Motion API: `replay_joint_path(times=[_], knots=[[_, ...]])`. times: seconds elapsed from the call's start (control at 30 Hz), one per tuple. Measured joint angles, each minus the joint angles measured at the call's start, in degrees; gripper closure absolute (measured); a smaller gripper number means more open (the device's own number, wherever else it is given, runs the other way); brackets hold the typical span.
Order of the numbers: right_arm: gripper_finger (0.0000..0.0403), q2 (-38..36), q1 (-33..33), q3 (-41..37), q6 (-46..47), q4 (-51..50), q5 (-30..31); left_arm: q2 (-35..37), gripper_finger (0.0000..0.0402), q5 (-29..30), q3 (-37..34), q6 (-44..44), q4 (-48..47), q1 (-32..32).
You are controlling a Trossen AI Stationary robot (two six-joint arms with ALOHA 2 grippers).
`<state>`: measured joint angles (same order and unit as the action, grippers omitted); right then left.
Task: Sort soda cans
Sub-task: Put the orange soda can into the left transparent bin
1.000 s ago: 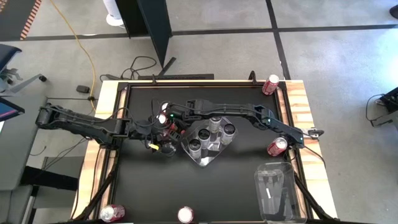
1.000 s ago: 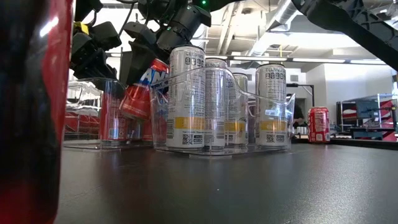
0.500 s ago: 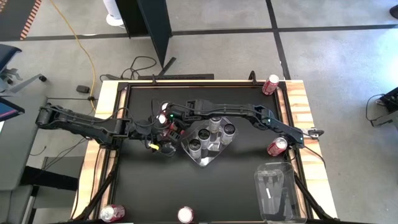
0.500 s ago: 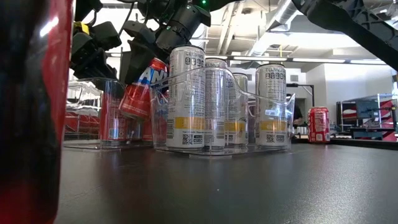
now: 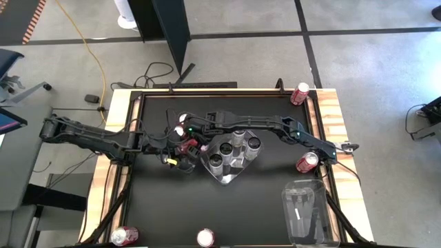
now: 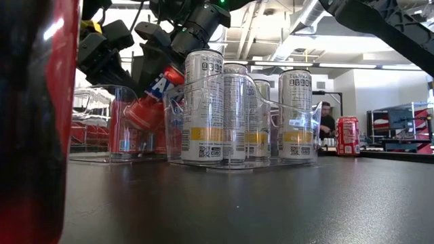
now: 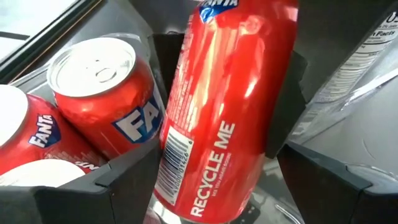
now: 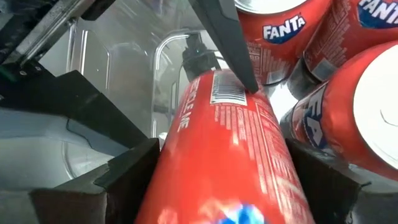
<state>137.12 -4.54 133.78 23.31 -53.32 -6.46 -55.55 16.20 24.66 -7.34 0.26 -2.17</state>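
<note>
A red Fanta can hangs tilted over a clear tray holding other red cans. Only my right gripper is shut on it. My left gripper comes from the table's left. My right gripper reaches across from the right, slanting down. Beside it, to the right, a second clear tray holds several silver-grey cans standing upright on their bases. My left gripper stands open with the can's barcode end between its two fingers, across the can's round wall, coming from the table's left and slanting down. The can is lifted clear and tilted. My right gripper pinches the same can at its logo end, one finger on each side of the wall, slanting down from above. The can runs away from it along its line of sight toward the left gripper's fingers.
Loose red cans stand at the far right corner, the right edge and the near edge. A third clear tray sits near right. A person shows in the room beyond the table.
The red can has tipped further from upright between the two grippers, its lower end swinging out toward the red-can tray while its upper end stays by the right gripper. My right gripper keeps its hold and both grippers keep their places.
</note>
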Motion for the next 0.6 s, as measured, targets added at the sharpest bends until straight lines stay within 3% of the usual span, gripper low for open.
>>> replay_joint_path(times=[0.33, 0.6], knots=[[0.0050, 0.0, 0.0, 0.0, 0.6, 0.3, -0.2, 0.0, 0.0085, -1.7, -2.3, 0.0, 1.3, 1.9], [0.0050, 0.0, 0.0, 0.0, 0.6, 1.4, -0.3, 0.1, 0.0128, -2.4, -2.3, 0.0, 0.5, 2.0]])
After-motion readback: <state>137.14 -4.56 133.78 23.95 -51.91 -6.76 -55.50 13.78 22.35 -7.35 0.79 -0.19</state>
